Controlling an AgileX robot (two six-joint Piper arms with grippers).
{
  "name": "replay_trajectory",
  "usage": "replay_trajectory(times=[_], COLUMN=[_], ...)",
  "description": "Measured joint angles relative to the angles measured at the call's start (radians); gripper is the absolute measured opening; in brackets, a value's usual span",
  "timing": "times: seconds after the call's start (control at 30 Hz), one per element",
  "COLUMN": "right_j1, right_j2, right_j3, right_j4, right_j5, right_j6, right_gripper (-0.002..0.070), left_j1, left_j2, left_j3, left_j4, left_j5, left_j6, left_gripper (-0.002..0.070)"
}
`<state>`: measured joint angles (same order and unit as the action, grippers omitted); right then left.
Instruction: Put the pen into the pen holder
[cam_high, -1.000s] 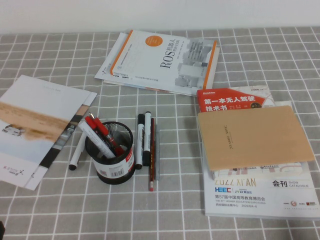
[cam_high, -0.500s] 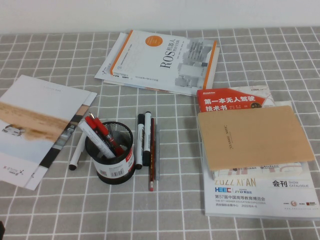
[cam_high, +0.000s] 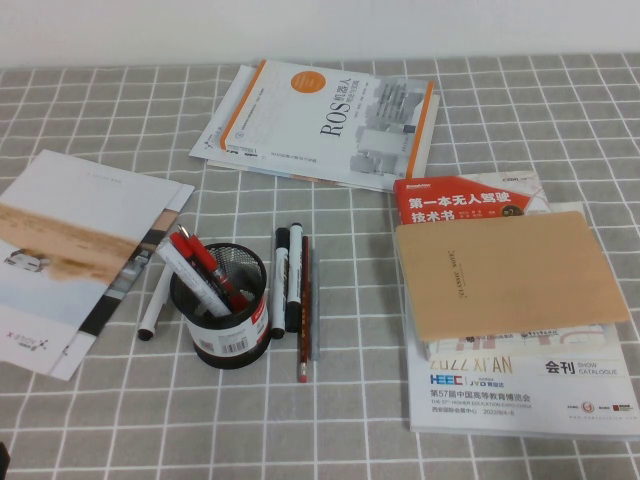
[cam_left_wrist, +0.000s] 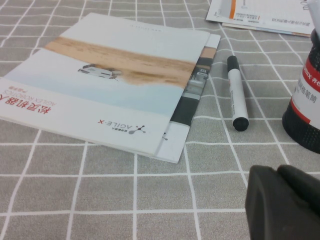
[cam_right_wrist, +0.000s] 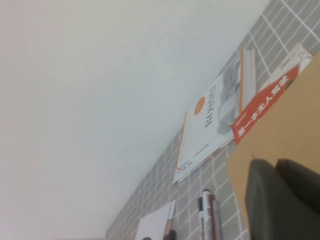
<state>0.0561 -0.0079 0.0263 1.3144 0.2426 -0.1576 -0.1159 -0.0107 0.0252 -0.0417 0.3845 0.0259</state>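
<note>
The pen (cam_high: 314, 305) is a thin pale grey stick. It lies flat on the checked cloth just right of the dark red pencil (cam_high: 304, 310) and two white markers (cam_high: 289, 276). The black mesh pen holder (cam_high: 220, 305) stands left of them with red-capped pens inside. It also shows at the edge of the left wrist view (cam_left_wrist: 306, 105). The pen shows faintly in the right wrist view (cam_right_wrist: 217, 222). My left gripper (cam_left_wrist: 278, 173) is shut and empty, low over the cloth near the holder. My right gripper (cam_right_wrist: 275, 165) is shut and empty, in front of the tan notebook. Neither gripper shows in the high view.
Another white marker (cam_left_wrist: 237, 92) lies between the holder and a brochure (cam_high: 70, 250) at the left. A ROS book (cam_high: 320, 120) lies at the back. A tan notebook (cam_high: 505, 270) sits on stacked catalogues (cam_high: 520, 385) at the right.
</note>
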Motion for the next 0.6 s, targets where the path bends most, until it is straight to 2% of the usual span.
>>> replay_trajectory(times=[0.17, 0.33, 0.5, 0.6], right_j1=[0.000, 0.000, 0.000, 0.000], right_j2=[0.000, 0.050, 0.292, 0.451], right_j3=[-0.006, -0.183, -0.489, -0.630], right_j4=[0.001, -0.103, -0.338, -0.400], right_j5=[0.038, 0.104, 0.374, 0.539], right_j6=[-0.078, -0.157, -0.226, -0.267], right_gripper=[-0.0013, -0.0013, -0.0013, -0.0013], left_j1=[0.000, 0.000, 0.000, 0.000], left_j2=[0.000, 0.000, 0.000, 0.000], left_j3=[0.000, 0.000, 0.000, 0.000], left_j4=[0.002, 0.002, 0.002, 0.002], left_j5=[0.000, 0.000, 0.000, 0.000], left_j6=[0.000, 0.000, 0.000, 0.000], left_gripper=[-0.0003, -0.0003, -0.0003, -0.0003])
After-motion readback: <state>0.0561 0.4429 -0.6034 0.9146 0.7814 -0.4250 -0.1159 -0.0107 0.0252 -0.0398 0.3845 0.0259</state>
